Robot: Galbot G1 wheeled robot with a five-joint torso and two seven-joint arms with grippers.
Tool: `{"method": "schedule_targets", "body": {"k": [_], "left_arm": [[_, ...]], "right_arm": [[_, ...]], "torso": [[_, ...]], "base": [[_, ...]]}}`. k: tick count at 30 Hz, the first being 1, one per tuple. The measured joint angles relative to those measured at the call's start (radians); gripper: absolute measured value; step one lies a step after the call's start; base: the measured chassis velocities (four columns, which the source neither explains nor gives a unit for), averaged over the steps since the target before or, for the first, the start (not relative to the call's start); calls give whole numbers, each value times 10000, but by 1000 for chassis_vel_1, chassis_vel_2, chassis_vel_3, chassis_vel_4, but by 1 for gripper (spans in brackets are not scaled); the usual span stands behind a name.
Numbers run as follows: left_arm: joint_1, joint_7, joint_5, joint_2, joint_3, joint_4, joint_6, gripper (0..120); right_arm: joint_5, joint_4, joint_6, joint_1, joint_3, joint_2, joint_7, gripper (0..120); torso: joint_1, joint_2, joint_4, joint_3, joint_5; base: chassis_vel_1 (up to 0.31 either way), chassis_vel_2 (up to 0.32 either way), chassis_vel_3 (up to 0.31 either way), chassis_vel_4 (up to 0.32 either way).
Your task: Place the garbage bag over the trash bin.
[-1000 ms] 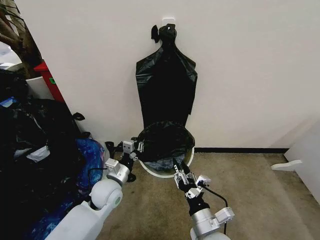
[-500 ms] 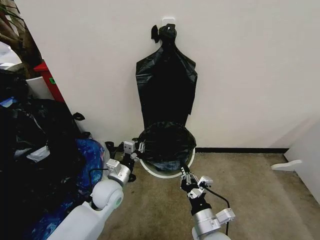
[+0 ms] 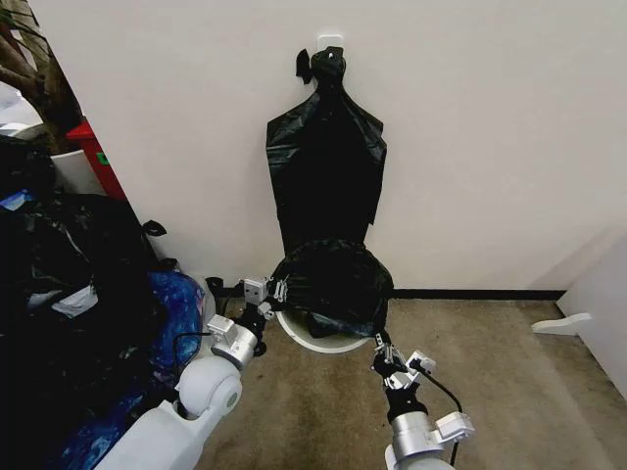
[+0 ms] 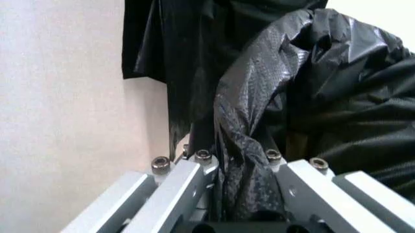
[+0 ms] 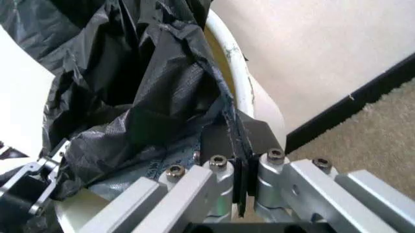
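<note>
Bag: we see the garbage bag [image 3: 331, 284] spread wider than a second ago, its mouth stretched across the top of the trash bin [image 3: 315, 339], which stands on the floor against the wall.
Change: the right gripper [image 3: 388, 354] has drawn off to the right and nearer us, pulling its edge of the film outward; the near rim is not yet covered.
Left gripper [image 3: 271, 291]: at the bin's left rim, jaws shut on a gathered fold of the bag.
Right gripper: jaws pinched on a thin edge of the bag, beside the rim.
Meaning: we judge the mouth is being widened to clear the rim.
Behind: flat black bags [image 3: 326, 162] hang from a wall hook [image 3: 331, 44].
Writing: none we can read.
</note>
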Motion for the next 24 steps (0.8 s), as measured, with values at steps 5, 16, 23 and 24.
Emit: {"method": "schedule_targets", "body": {"k": [5,16,23,24], "left_arm": [[2,-11,-104,-2,-22,-14,-109,4],[-35,13,-243,-40,-9,68,-358,4],[105,209,-356,46,-73,-62,-409,4],[140,225,-364,61,-82,-94,-427,4]], "right_arm": [[35,71,-150,-186,-162,13,175,0],[-501,-46,-414,-290,-1169,-78,-364,0],[-601,-654,-480,69,-1163,83,-486,0],[-598,-697,-479,139,-1060,90,-485,0]], "torso": [[0,0,0,0,0],[0,0,2,0,-1],[0,0,0,1,5],[0,0,0,1,-2]], "base": [[0,0,0,0],[0,0,0,0],[0,0,0,0],[0,0,0,0]]}}
